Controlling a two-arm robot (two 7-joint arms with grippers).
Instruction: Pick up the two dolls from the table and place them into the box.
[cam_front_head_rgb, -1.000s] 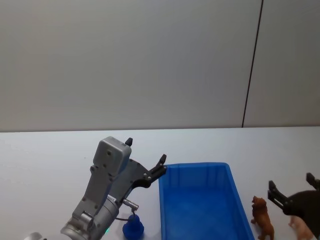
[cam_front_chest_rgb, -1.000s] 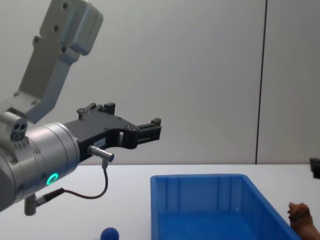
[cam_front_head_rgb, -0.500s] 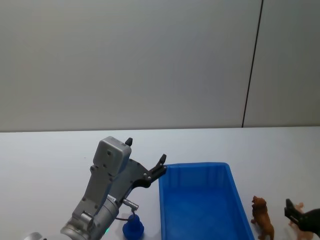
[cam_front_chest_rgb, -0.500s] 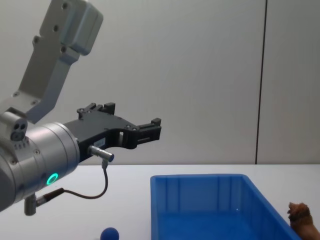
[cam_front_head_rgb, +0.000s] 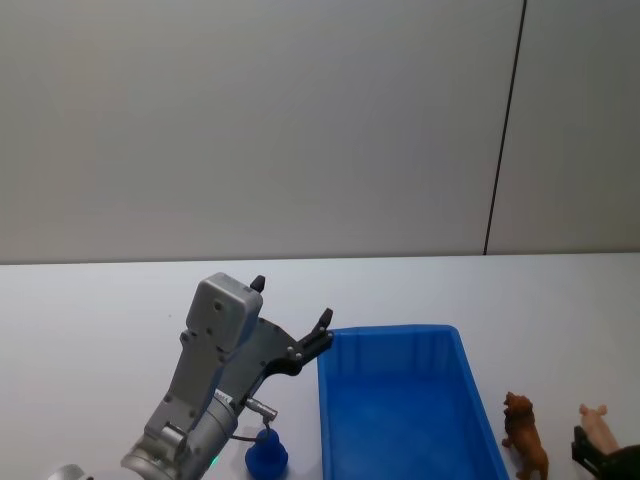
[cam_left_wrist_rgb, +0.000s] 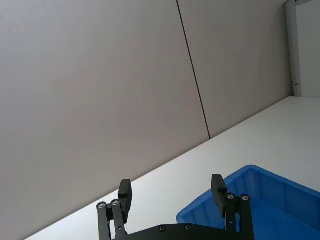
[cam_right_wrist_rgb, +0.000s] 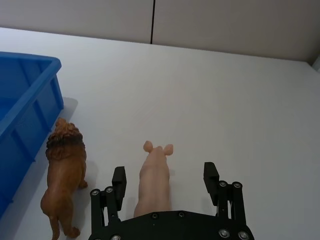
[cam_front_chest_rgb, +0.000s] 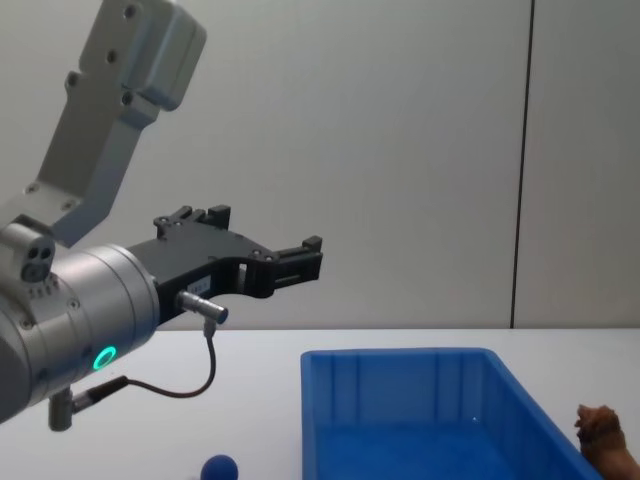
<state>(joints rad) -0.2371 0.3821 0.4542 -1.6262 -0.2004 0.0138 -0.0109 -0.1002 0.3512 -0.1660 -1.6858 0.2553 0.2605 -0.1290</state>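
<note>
Quick materials rundown: the box (cam_front_chest_rgb: 400, 385) is glossy moulded plastic with ribbed walls and a bit of sheen on the rim. The table (cam_right_wrist_rgb: 225, 100) is a plain, smooth, matt white top. Between the right gripper (cam_right_wrist_rgb: 164, 173) fingers (cam_right_wrist_rgb: 118, 176) sits a pink pig (cam_right_wrist_rgb: 155, 187), smooth rubbery-looking plastic with a soft shine. Just outside one finger, the brown lion (cam_right_wrist_rgb: 62, 175) looks like hard plastic too, mane sculpted rough, body smoother. That gripper and the left gripper (cam_left_wrist_rgb: 171, 186) are matt black with small shiny metal screw heads (cam_right_wrist_rgb: 224, 185). The left arm housing (cam_front_chest_rgb: 120, 90) is satin grey, metal by the look of it. The blue toy (cam_front_head_rgb: 266, 455) looks smooth; can't tell what it's made of.
</note>
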